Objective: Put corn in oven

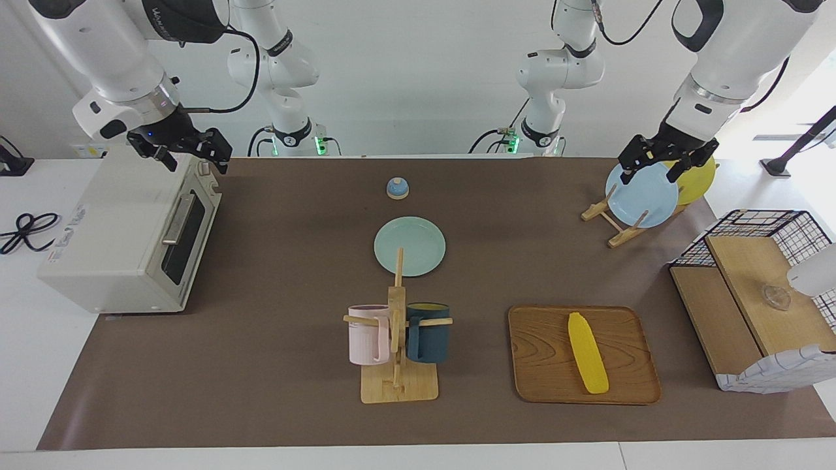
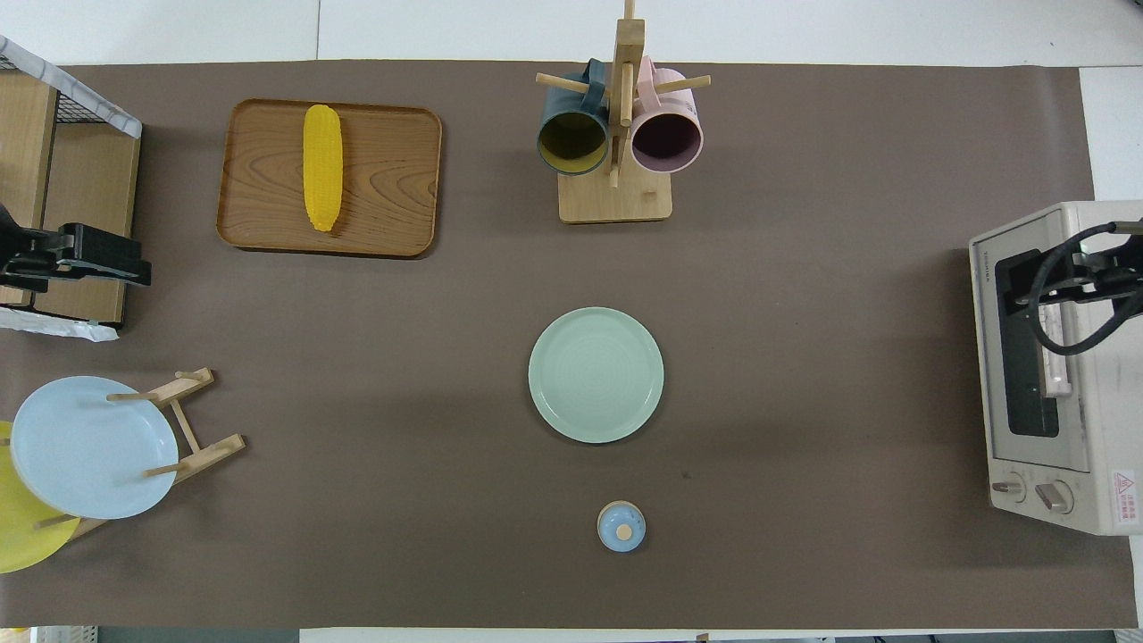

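From across the table, the corn (image 1: pixel 588 353) lay lengthwise on a wooden tray (image 1: pixel 542 365) toward the left arm's end of the table, far from the robots. The oven (image 1: pixel 124 241) stood at the right arm's end with its dark glass door shut. The right gripper (image 1: pixel 189 153) hung high by the oven's door, its fingers spread apart and holding nothing. The left gripper (image 1: pixel 666 163) hovered high by the basket, farther out than the plate rack (image 1: pixel 617 225) with a blue plate (image 1: pixel 642 194) and a yellow plate (image 1: pixel 699 177) standing in it, fingers likewise parted and empty. A green plate (image 1: pixel 410 246) sat mid-table, with a small blue bell (image 1: pixel 398 188) nearer the robots, and a mug tree (image 1: pixel 397 339) carrying a pink mug (image 1: pixel 368 334) and a dark blue mug (image 1: pixel 429 333) farther out. A wire-and-wood basket (image 1: pixel 751 294) stood at the left arm's end.

From overhead, the corn (image 2: pixel 322 166) rested on the tray (image 2: pixel 393 179), well apart from the oven (image 2: pixel 1063 375) at the table's other end. The left gripper (image 2: pixel 85 259) showed over the basket's edge (image 2: pixel 80 179). The right gripper (image 2: pixel 1094 272) showed over the oven's door, trailing a cable. The green plate (image 2: pixel 596 375) lay between tray and oven, and the bell (image 2: pixel 621 525) sat closest to the robots.
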`<state>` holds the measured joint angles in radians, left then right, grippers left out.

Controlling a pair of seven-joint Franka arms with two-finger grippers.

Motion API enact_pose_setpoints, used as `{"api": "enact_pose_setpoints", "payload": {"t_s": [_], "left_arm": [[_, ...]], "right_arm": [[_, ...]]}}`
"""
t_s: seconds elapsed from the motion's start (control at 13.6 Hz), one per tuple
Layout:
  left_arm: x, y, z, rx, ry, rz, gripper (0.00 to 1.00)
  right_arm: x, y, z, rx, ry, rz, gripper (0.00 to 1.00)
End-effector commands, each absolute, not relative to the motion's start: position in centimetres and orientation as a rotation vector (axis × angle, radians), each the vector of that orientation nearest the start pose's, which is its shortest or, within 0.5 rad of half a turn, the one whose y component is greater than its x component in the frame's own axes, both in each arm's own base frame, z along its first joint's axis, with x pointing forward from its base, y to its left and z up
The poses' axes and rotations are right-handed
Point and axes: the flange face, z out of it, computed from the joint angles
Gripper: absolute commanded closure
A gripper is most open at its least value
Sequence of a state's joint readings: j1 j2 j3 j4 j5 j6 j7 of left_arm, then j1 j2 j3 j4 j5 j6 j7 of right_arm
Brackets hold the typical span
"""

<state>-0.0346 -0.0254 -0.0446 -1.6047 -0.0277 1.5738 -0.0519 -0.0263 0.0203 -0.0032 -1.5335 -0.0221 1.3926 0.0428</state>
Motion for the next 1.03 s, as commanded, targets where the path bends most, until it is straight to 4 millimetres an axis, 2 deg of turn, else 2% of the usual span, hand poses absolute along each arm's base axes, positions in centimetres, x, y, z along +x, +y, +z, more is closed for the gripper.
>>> {"api": "enact_pose_setpoints", "payload": {"t_s": [0.0, 0.3, 0.52, 0.66, 0.74, 0.89, 0.96], "left_arm": [[54.0, -4.5, 62.6, -3.159, 0.046, -0.013, 0.0], [54.0, -4.4, 62.6, -3.16, 0.043, -0.013, 0.0], [54.0, -4.5, 62.6, -3.16, 0.046, -0.013, 0.0], [53.9, -4.4, 62.6, -3.16, 0.043, -0.008, 0.0], [53.9, -4.4, 62.7, -3.163, 0.038, -0.017, 0.0], [54.3, -4.3, 62.6, -3.165, -0.003, -0.05, 0.0], [54.6, -4.3, 62.6, -3.166, -0.014, -0.094, 0.0]], "right_arm": [[54.2, -2.1, 61.9, -3.155, 0.074, 0.25, 0.0], [54.1, -1.2, 62.4, -3.164, 0.061, 0.219, 0.0], [54.2, -1.2, 61.7, -3.16, 0.035, 0.2, 0.0], [53.5, -1.7, 60.2, -3.16, -0.03, 0.179, 0.89], [53.0, -1.9, 59.1, -3.155, -0.106, 0.189, 1.0], [52.1, -2.7, 56.8, -3.199, -0.123, 0.116, 1.0], [51.7, -4.3, 55.5, -3.259, -0.112, 0.092, 1.0]]}}
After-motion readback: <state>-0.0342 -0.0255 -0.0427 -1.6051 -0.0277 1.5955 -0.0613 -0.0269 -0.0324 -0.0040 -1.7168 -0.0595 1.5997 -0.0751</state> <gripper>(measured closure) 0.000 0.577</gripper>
